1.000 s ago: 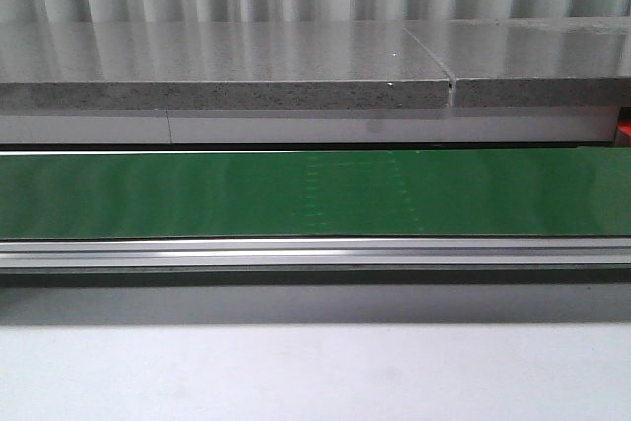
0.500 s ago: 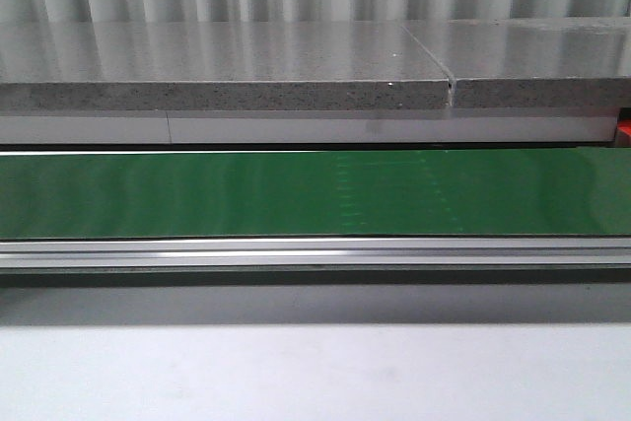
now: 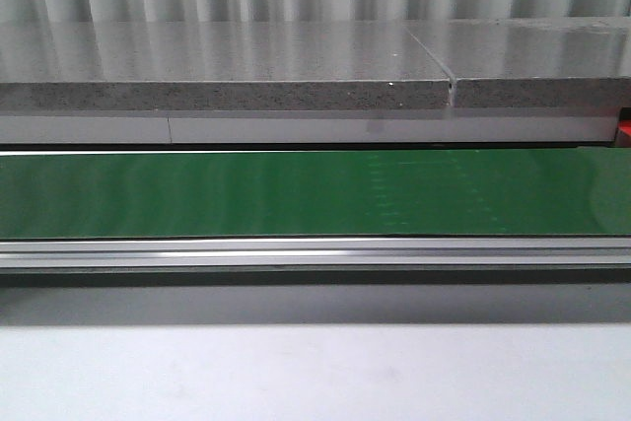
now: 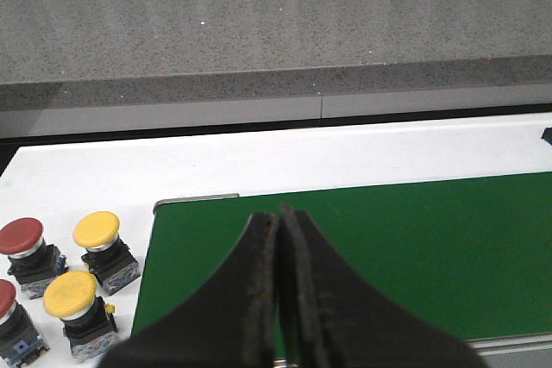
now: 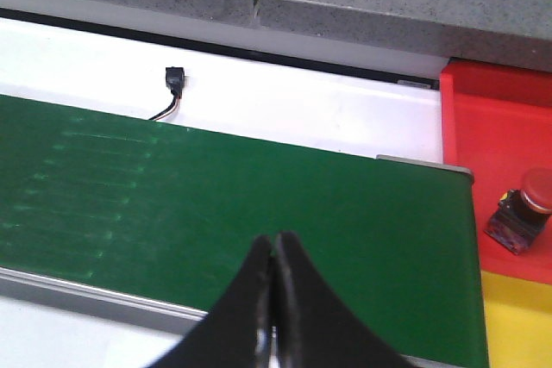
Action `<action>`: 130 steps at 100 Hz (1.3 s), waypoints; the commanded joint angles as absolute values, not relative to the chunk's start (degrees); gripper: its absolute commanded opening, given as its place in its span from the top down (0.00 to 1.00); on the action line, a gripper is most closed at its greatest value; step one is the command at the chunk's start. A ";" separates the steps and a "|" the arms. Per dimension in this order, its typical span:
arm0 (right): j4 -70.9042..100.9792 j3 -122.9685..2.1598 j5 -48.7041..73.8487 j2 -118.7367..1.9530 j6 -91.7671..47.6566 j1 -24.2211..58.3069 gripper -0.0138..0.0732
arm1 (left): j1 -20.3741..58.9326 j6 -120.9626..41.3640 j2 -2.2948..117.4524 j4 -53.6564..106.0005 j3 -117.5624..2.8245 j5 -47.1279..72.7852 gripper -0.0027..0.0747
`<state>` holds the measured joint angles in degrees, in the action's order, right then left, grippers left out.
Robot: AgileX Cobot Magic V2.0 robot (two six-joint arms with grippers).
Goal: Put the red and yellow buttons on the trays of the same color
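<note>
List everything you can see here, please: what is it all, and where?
Belt: one, green, running across the front view, bare.
Counter: grey stone, behind the belt.
Yellow buttons: two, on the white table off the belt's end, left wrist view.
Red buttons: two beside the yellow ones, one cut off by the picture edge; another on the red tray.
Red tray: one, past the belt's other end.
Yellow tray: one, adjoining the red tray, partly seen.
Plug: one, black, on the white surface.
Left gripper: shut, above the belt.
Right gripper: shut, above the belt.
</note>
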<state>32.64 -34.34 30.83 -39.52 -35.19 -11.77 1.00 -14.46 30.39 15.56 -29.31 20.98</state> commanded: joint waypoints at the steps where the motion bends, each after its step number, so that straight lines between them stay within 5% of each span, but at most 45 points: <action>1: 34.17 -35.86 27.38 -39.45 -35.89 -11.61 0.92 | 1.38 -14.48 30.48 16.49 -30.89 16.88 0.99; 70: 34.17 -35.86 27.38 -39.45 -35.89 -11.61 0.92 | 1.38 -14.48 30.59 16.49 -30.56 17.25 0.98; 80: 34.17 -35.86 27.38 -39.45 -35.89 -11.61 0.92 | 1.38 -14.48 30.59 16.49 -30.45 17.63 0.85; 104: 34.17 -35.86 27.38 -39.45 -35.89 -11.61 0.92 | 1.38 -14.48 30.59 16.49 -30.45 18.04 0.24; 130: 34.17 -35.86 27.38 -39.45 -35.89 -11.61 0.92 | 1.26 -13.68 30.59 17.73 -30.58 17.14 0.24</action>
